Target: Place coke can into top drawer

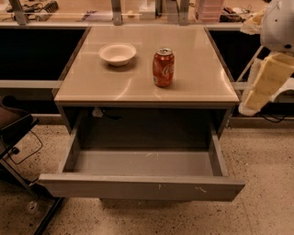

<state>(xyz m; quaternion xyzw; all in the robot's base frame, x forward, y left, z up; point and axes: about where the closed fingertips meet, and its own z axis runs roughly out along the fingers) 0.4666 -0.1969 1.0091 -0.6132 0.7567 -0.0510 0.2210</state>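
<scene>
One coke can [163,67] stands on the table [197,87]; the top drawer [142,186] is open. The gripper [262,87] hangs far right; it is open.

Floor [268,183]: speckled beige terrazzo. Beige-topped table [202,85] at centre, warm glare on top. Far: cluttered counter [69,18] with metal posts [116,11]. Dark recesses [32,55] left and right. Near left: black frame [18,128], cable [33,146]. Gripper [252,98] at right edge, beside table.

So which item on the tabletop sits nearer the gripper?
The coke can, standing upright right of the white bowl; the gripper hangs at the right edge, beside the table.
</scene>
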